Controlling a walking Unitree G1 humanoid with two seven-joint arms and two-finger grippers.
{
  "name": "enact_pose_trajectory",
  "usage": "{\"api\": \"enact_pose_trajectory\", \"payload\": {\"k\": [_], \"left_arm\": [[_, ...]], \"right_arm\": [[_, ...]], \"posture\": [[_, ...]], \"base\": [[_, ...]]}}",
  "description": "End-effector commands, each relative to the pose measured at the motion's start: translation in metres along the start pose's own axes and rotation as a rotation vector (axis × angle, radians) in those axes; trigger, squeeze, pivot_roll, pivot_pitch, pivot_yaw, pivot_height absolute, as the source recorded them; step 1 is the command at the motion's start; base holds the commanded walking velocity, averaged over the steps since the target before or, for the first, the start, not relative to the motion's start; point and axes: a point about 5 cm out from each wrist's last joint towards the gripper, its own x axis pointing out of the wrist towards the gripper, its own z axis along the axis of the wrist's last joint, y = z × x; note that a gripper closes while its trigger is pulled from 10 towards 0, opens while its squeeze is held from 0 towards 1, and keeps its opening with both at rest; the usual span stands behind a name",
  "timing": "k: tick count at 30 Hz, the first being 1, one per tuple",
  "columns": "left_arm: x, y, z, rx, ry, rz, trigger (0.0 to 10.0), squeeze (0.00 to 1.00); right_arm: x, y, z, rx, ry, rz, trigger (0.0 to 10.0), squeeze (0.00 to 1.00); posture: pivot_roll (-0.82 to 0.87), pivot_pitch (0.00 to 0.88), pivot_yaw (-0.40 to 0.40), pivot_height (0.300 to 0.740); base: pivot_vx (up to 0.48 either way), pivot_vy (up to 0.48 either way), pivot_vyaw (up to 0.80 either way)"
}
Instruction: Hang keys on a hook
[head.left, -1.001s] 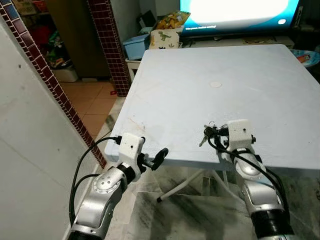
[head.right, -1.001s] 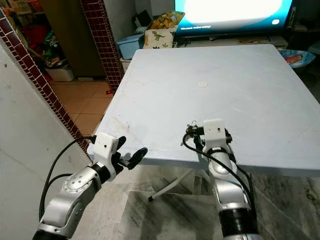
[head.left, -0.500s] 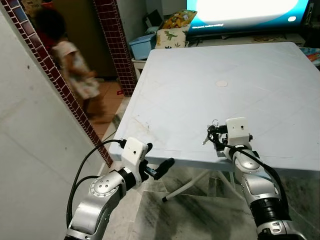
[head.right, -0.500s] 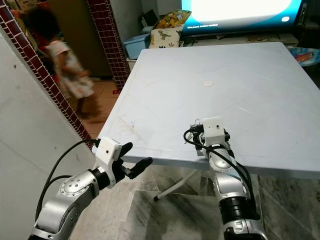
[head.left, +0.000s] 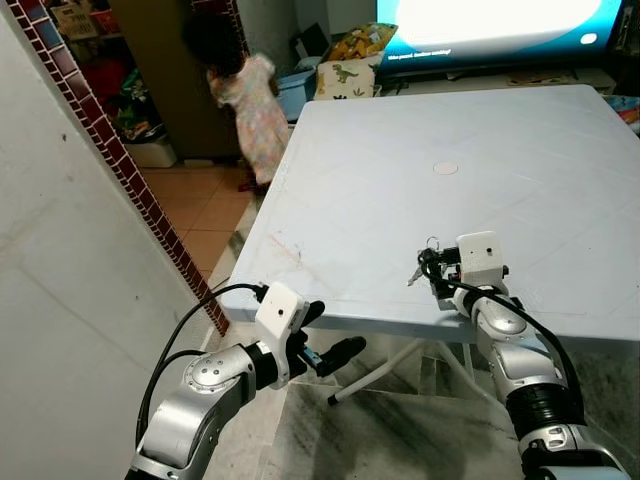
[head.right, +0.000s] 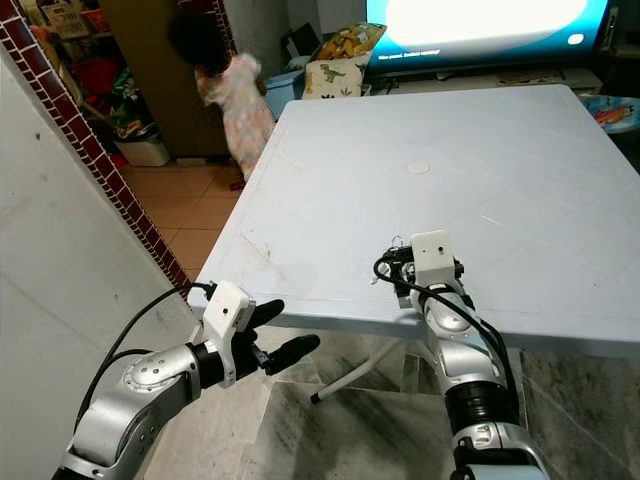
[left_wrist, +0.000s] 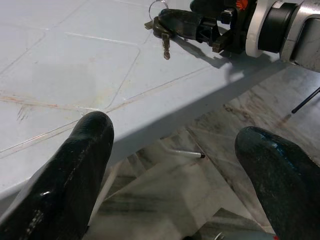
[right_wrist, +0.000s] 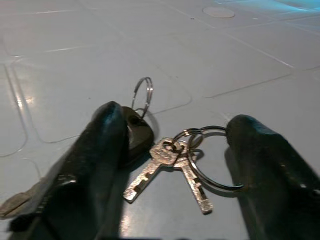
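A bunch of keys (right_wrist: 170, 167) with a black fob (right_wrist: 136, 136) and metal rings lies flat on the white table (head.left: 400, 150), close to its front edge. My right gripper (head.left: 432, 268) rests low on the table, open, with one black finger on each side of the keys; one finger touches the fob and the other the large ring. My left gripper (head.left: 335, 335) hangs open just in front of the table's front left edge, fingers (left_wrist: 75, 165) spread wide. In the left wrist view the keys (left_wrist: 164, 35) show beside the right gripper's finger.
A person (head.left: 250, 90) stands at the table's far left corner, by the doorway. A lit TV (head.left: 490, 25) and a dinosaur-print bag (head.left: 345, 72) are behind the table. A white wall with red tile trim (head.left: 110, 150) runs along the left. Table legs (head.left: 380, 370) cross underneath.
The person has walked from the left doorway over to the table's far left corner. My left gripper has drifted right, in front of the table edge. The right gripper stays at the keys.
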Motion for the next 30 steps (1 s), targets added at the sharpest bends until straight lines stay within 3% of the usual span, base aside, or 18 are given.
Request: {"api": "enact_pose_trajectory", "payload": {"k": [1,12,30], "left_arm": [[-0.003,0.003,0.003,0.018,0.001,0.017,10.0,0.0],[-0.001,0.002,0.004,0.017,0.009,0.003,10.0,0.0],[0.0,0.001,0.003,0.019,0.013,0.005,10.0,0.0]], "right_arm": [[-0.005,0.007,-0.027,0.007,0.12,0.026,0.0,0.0],[-0.01,0.016,-0.038,0.014,0.157,0.036,0.0,0.0],[-0.012,0.012,-0.037,0.054,0.179,-0.014,0.0,0.0]], "posture": [[0.01,0.0,0.177,0.74],[0.0,0.0,0.182,0.74],[0.0,0.002,0.184,0.74]], "base": [[0.0,0.0,0.0],[0.0,0.0,0.0],[0.0,0.0,0.0]]}}
